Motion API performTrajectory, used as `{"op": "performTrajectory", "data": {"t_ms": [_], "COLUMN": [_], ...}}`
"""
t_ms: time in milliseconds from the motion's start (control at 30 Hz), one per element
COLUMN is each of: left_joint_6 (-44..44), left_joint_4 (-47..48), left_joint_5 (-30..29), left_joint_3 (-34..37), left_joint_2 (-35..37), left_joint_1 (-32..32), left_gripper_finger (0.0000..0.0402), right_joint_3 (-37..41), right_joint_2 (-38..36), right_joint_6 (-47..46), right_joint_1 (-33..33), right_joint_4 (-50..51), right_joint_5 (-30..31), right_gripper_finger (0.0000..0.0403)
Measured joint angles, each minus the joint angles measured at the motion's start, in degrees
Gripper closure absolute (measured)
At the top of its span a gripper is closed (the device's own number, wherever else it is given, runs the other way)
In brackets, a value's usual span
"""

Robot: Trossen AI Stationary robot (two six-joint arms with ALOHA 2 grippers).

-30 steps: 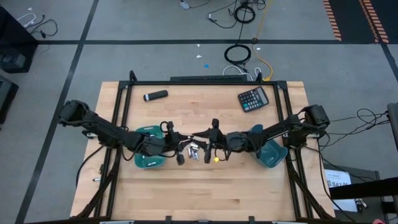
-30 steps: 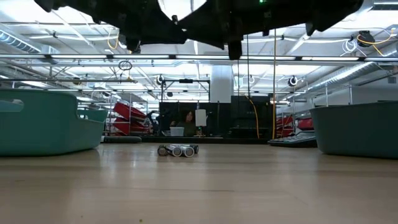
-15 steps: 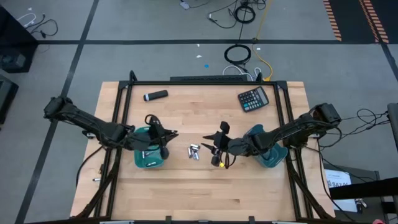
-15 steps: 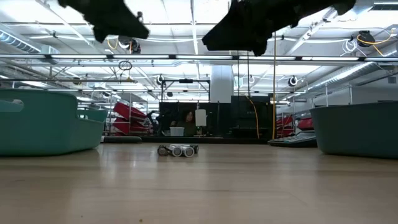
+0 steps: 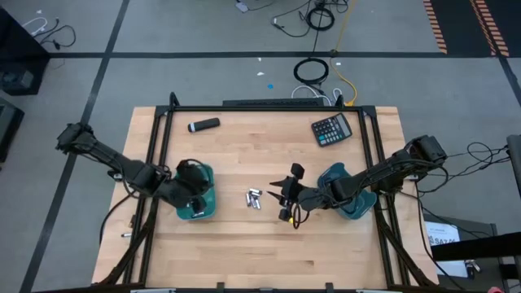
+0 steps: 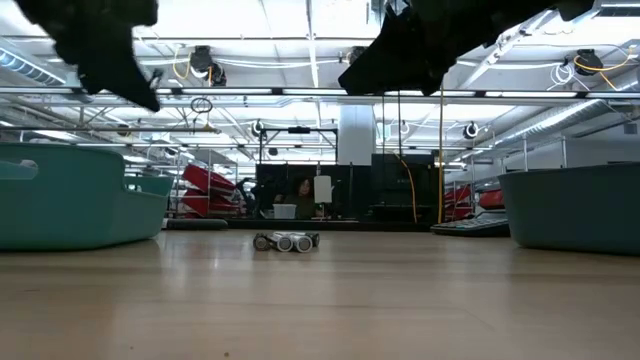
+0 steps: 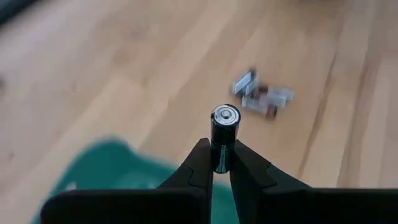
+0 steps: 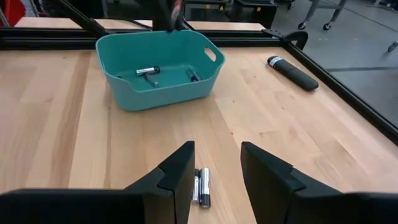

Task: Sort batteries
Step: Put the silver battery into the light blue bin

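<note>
Two arms stretched inward over tabletop [image 5: 244,244]: left gripper [image 7: 222,163] above left teal bin [image 5: 196,203], fingers pinching one battery [image 7: 224,127]; right gripper [image 8: 216,163] beside loose batteries [image 5: 254,198], fingers spread.

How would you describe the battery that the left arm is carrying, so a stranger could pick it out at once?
Find the teal bin on the table's left side. Above it hangs the left gripper, its jaws shut on one dark battery. Unlike the batteries in the pile lying mid-table, it is off the wood.
</note>
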State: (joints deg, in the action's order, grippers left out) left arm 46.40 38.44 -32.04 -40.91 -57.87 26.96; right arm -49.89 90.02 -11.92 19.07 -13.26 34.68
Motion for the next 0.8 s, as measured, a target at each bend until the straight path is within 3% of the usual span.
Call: {"op": "performTrajectory", "data": {"t_ms": [267, 567, 800], "left_joint_6": [9.56, 11.75, 9.86], "left_joint_4": [11.92, 15.11, 11.96], "left_joint_5": [6.36, 7.53, 6.21], "left_joint_3": [0.04, 0.04, 0.04], "left_joint_2": [-0.07, -0.15, -0.18], "left_joint_1": [1.47, 1.42, 1.42], "left_gripper_finger": [0.0361, 0.0238, 0.0207], "right_joint_3": [-0.02, -0.02, -0.06], "right_joint_2": [0.00, 0.00, 0.45], "right_joint_6": [-1.17, -2.42, -3.56], "right_joint_1": [0.82, 1.68, 1.68], "right_joint_4": [1.19, 4.57, 4.87], "right_joint_5": [-0.17, -0.25, -4.56], "right_gripper_finger": [0.0282, 0.0282, 0.0282]}}
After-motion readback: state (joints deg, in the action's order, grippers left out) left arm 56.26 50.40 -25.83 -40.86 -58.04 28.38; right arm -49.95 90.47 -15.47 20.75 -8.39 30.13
